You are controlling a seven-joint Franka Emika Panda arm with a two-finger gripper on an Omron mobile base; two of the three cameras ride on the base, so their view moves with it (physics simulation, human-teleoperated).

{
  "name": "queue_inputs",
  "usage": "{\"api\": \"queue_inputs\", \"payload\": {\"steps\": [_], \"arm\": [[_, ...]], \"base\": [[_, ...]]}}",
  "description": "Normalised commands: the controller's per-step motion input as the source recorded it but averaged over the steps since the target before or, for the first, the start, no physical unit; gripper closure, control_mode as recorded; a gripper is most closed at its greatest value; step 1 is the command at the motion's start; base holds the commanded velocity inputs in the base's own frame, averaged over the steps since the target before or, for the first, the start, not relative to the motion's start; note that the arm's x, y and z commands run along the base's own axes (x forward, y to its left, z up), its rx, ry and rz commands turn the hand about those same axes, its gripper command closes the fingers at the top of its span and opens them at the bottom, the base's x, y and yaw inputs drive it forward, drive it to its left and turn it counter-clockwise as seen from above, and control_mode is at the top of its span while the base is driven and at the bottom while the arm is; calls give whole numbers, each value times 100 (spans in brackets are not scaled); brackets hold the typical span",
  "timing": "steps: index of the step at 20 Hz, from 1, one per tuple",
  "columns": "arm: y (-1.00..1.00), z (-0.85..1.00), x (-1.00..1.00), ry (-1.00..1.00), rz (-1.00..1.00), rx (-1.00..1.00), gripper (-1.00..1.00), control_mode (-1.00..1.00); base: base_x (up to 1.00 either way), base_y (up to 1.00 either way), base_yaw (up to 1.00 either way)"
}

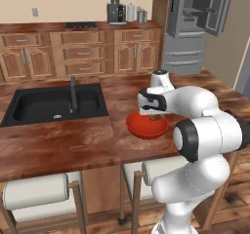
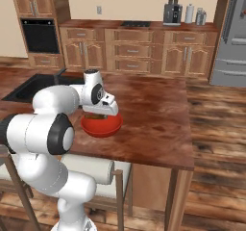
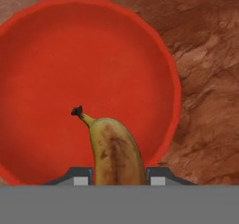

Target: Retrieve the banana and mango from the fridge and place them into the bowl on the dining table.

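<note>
Banana (image 3: 114,150) clamped between closed jaws, hanging over the red bowl (image 3: 56,64).

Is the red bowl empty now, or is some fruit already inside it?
Empty. In the hand view the bowl shows bare red inside; the banana is held above it in the shut pincer.

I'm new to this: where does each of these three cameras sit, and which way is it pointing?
Left base view: behind the arm on its left, facing the reddish-brown wooden dining table; the white arm rises lower right.
Right base view: behind on the right, same table; the arm rises lower left.
Hand view: on the hand, looking down along the gripper, which is shut on the brown-spotted yellow banana.
Shared: all three show the glossy red bowl.
</note>
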Motion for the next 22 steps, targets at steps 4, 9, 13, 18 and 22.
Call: {"api": "queue_inputs", "payload": {"steps": [4,9,13,18,22], "arm": [[0,-27,17,3,-2,0,100,-100],[0,-23,12,0,-3,0,100,-100],[0,-21,14,0,-3,0,100,-100],[0,-16,25,0,-3,0,100,-100],[0,-13,30,0,-3,0,100,-100]], "base": [[0,0,0],[0,0,0],[0,0,0],[0,0,0],[0,0,0]]}}
